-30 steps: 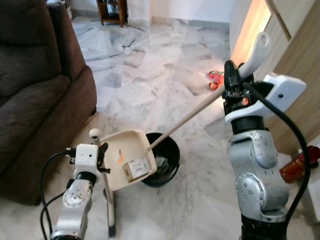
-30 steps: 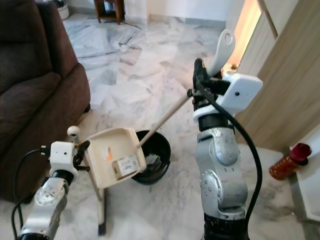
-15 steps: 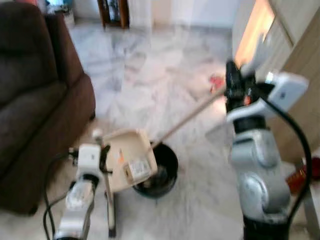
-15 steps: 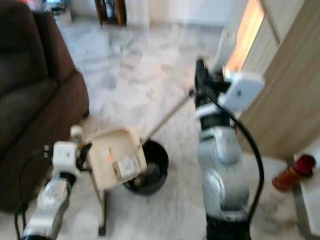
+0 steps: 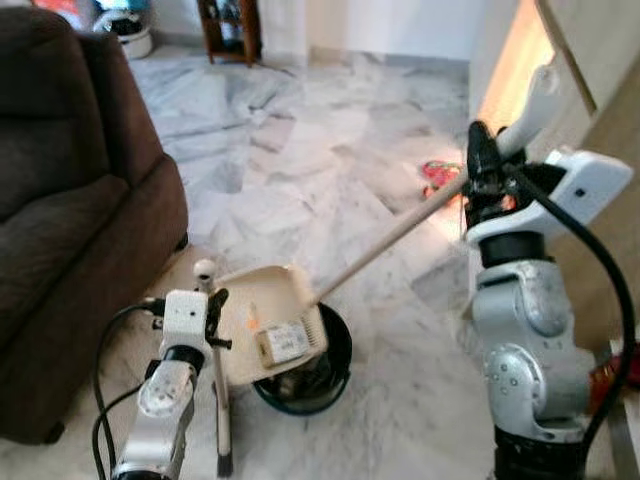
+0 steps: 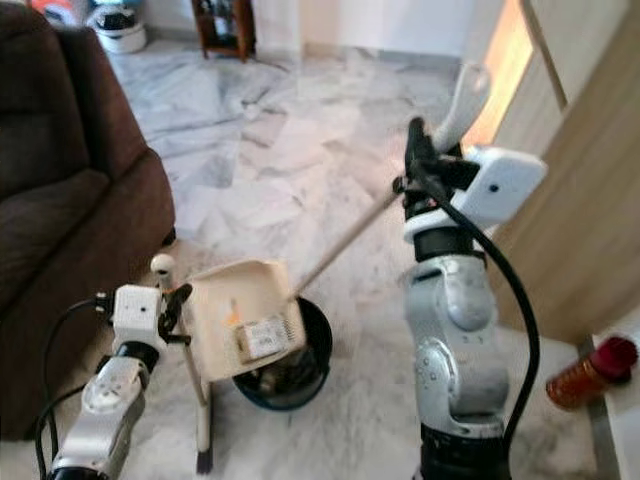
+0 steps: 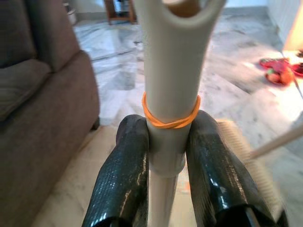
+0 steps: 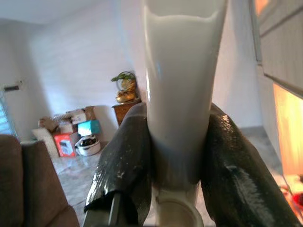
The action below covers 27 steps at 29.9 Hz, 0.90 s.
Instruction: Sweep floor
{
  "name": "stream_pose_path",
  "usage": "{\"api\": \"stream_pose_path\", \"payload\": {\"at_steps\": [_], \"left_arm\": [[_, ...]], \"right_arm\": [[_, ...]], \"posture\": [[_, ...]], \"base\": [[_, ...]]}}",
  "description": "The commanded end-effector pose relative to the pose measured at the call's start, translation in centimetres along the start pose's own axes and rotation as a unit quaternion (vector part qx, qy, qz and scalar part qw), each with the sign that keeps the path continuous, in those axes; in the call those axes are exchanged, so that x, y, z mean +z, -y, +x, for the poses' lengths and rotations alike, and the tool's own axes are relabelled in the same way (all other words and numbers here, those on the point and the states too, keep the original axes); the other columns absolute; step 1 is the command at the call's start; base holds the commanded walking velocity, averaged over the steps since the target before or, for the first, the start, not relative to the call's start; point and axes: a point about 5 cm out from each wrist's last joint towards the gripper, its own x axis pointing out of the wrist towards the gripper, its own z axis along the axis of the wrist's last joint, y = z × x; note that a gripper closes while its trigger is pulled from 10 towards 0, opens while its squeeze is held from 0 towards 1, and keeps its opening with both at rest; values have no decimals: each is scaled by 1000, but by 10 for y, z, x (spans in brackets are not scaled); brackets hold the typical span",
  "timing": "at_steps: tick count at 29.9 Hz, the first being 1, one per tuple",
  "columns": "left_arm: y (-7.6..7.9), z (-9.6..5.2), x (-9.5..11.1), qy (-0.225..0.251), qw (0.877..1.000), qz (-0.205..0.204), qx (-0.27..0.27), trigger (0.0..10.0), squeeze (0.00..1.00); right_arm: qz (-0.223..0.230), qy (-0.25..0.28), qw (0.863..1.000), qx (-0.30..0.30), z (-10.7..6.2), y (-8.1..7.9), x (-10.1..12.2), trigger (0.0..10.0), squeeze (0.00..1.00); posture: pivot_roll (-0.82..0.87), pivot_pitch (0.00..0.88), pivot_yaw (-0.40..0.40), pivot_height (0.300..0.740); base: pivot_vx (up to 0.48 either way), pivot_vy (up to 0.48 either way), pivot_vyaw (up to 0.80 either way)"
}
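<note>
Left gripper clamping the broom, standing upright on the floor. Just beside it, dustpan tilting over the bin, a box lying inside the pan. Right gripper pinching the dustpan's handle, raised high. Sofa sitting to the left.
</note>
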Motion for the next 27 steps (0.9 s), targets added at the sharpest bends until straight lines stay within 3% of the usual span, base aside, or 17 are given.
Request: {"api": "stream_pose_path", "payload": {"at_steps": [1,19,20,22,27], "left_arm": [[-6,-2,0,3,1000,2,9,10000,0],[-2,-4,-1,4,1000,-3,-1,10000,0],[-2,-4,-1,4,1000,-3,-1,10000,0],[-2,-4,-1,4,1000,-3,-2,10000,0],[0,-4,0,6,1000,-5,-5,10000,0]], "right_arm": [[19,34,999,19,2,-10,12,10000,0],[-21,61,998,27,3,-13,19,10000,0],[-62,75,995,37,2,-16,21,10000,0],[-93,93,990,49,0,-22,24,10000,0],[-119,107,984,78,-6,-37,24,10000,0]], "posture": [[123,121,-5,740],[122,121,-3,740],[123,113,-2,740],[120,110,0,740],[120,108,0,740]], "base": [[285,0,0],[0,0,0],[0,0,0],[0,0,0],[0,0,0]]}}
